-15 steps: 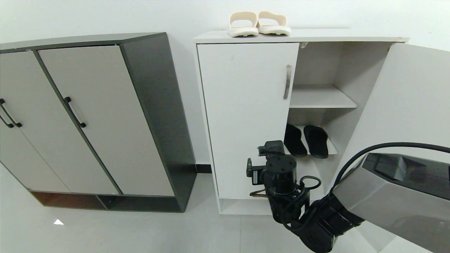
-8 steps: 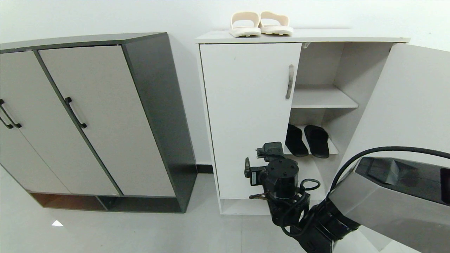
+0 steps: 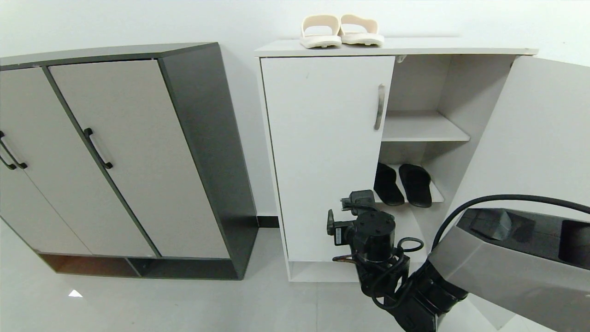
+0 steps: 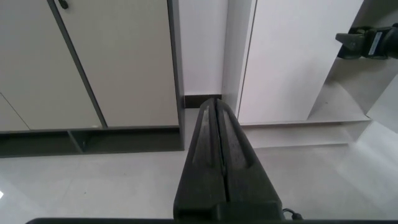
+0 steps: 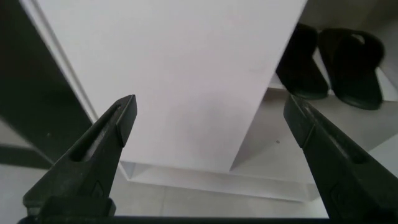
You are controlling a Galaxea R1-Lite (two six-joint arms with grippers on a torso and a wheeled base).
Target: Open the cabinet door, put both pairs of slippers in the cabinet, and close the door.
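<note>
Inside white cabinet (image 3: 322, 161), black slippers (image 3: 415, 184) on shelf (image 3: 435, 196); cream slippers (image 3: 319, 42) on top

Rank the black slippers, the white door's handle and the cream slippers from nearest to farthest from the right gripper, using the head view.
1. Black slippers, on the lower shelf, just beyond the right gripper.
2. Door handle, higher, on the shut door.
3. Cream slippers, on the cabinet top.
</note>
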